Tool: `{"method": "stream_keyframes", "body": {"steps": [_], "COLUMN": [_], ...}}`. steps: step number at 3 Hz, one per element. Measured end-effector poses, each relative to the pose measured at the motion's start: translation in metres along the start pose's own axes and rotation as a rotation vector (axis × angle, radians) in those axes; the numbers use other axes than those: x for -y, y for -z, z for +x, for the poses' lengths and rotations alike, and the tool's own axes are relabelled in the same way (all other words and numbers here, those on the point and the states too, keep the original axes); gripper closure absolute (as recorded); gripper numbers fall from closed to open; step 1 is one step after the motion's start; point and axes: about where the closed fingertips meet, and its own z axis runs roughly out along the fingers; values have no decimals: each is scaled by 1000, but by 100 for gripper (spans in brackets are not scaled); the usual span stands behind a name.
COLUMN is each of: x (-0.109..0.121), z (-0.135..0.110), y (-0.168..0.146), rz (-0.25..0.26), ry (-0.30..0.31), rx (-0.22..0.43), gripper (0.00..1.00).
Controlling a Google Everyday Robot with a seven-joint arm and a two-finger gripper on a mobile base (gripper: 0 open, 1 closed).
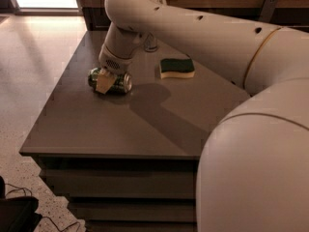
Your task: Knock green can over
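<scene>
Well, the green can [121,83] is lying down on its side, on the left part of the brown table [145,134]. It is not standing up. Its long way runs from left to right across the table. The shiny end points to the right, and the other end points to the left table edge.

The gripper [106,81] is right on top of the can, at its middle. The big white arm [193,28] comes in from the right, bends and points down onto it. A tan bit of the gripper hangs over the front side of the can and touches it. I cannot tell if the gripper is squeezing the can or just sitting loosely around it.

So the can is not off to one side of the gripper. It is straight under it and lies across it.

I think the knocking over is done, because the can is flat. The next move is most likely just to go up and away. A can on its side can roll to the front or the back of the table, so a sideways bump could send it off. Going straight up looks safest.

The green and yellow sponge [177,67] sits to the right, well apart from the can, and not in the way.
</scene>
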Motion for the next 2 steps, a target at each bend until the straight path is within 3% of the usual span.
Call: {"method": "stream_keyframes", "body": {"steps": [2], "x": [-2], "z": [-1], "y": [-3], "rz": [-5], "ry": [3], "rx": [-2], "gripper": [37]}}
